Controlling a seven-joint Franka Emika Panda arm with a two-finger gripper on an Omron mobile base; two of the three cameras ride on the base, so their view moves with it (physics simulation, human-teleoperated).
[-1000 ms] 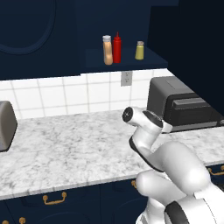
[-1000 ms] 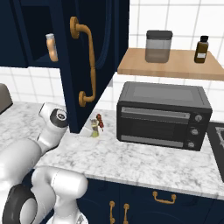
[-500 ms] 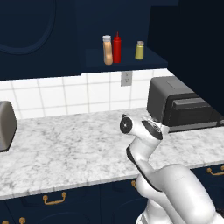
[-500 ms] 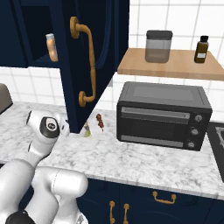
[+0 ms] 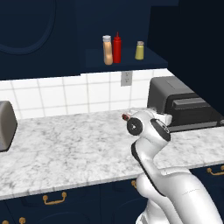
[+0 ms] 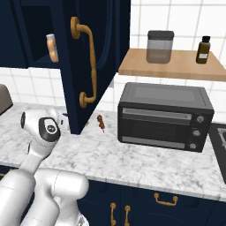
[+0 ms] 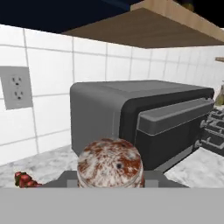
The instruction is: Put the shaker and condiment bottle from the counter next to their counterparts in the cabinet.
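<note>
Shaker [image 7: 110, 161]: you see it end-on in the hand view, its round speckled cap seated between the two fingers of the claw [image 7: 110, 178], which is closed on it from both sides. Held above the counter [image 5: 65, 144], facing the toaster oven [image 7: 144, 118]. Condiment bottle [image 5: 107, 50]: on the cabinet [image 5: 124, 60] shelf, just beside the red squeeze bottle [image 5: 117, 47]; the bright yellow shaker [image 5: 139, 50] stands apart from them.
</note>
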